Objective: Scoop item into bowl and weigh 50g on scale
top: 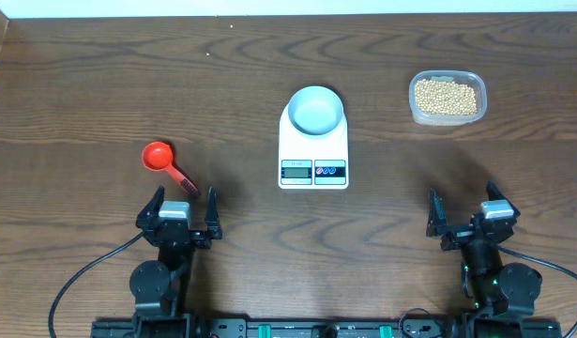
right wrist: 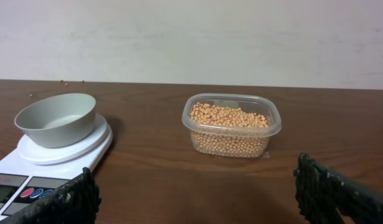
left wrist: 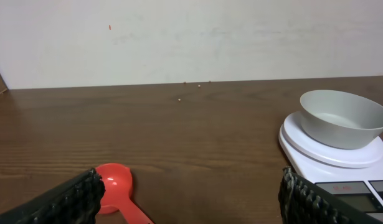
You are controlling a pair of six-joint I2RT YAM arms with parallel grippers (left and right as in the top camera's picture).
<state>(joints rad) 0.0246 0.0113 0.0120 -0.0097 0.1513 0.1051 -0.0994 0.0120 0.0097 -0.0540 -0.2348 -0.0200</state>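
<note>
Bowl (top: 316, 110) on scale (top: 313, 150); beans (top: 446, 97) in tub (right wrist: 231, 98); red scoop (top: 166, 163) apart

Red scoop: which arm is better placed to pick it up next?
Left. The red scoop lies just ahead of the open left gripper; the right gripper sits far across, beyond the scale.

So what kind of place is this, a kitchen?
Probably a robot lab, not a kitchen: the left gripper and right gripper sit at a wooden table with a scale and beans.
</note>
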